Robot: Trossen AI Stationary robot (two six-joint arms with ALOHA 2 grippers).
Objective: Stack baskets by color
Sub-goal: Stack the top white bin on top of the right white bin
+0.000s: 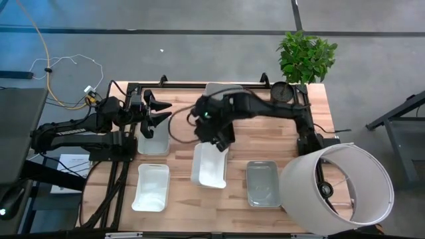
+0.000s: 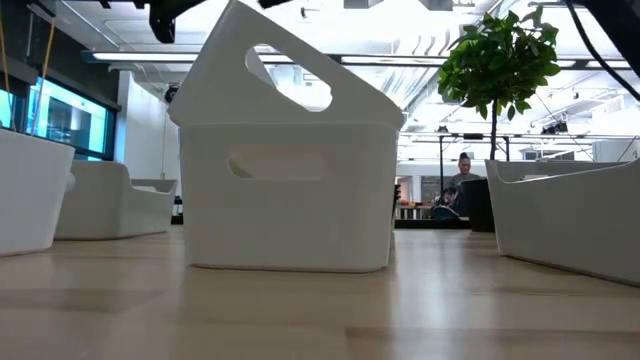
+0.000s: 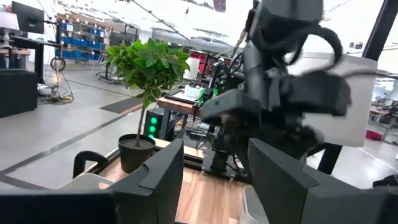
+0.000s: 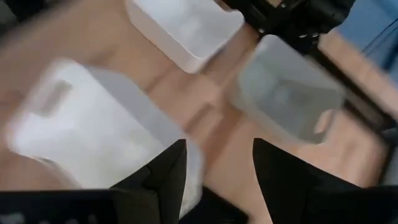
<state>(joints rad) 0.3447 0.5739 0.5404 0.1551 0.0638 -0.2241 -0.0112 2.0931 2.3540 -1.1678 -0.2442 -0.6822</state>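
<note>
The right gripper (image 1: pixel 222 141) was seen over the table's middle, just above the upper end of a white basket stack (image 1: pixel 210 166), with its fingers (image 4: pixel 163 174) spread and nothing between them. In the low view the top basket (image 2: pixel 300 75) was seen tilted, resting askew in the one beneath rather than nested flat. A slide or topple could be judged likely if the stack were knocked carelessly, since the smooth plastic offers little friction. The left gripper (image 1: pixel 158 111) was held parted and empty over a translucent grey basket (image 1: pixel 153 141) near the left side. Another white basket (image 1: pixel 151 188) lay at the front left, and a clear grey basket (image 1: pixel 263 183) at the front right. All were rounded-cornered, glossy moulded plastic, with cut-out handles on the white ones.
</note>
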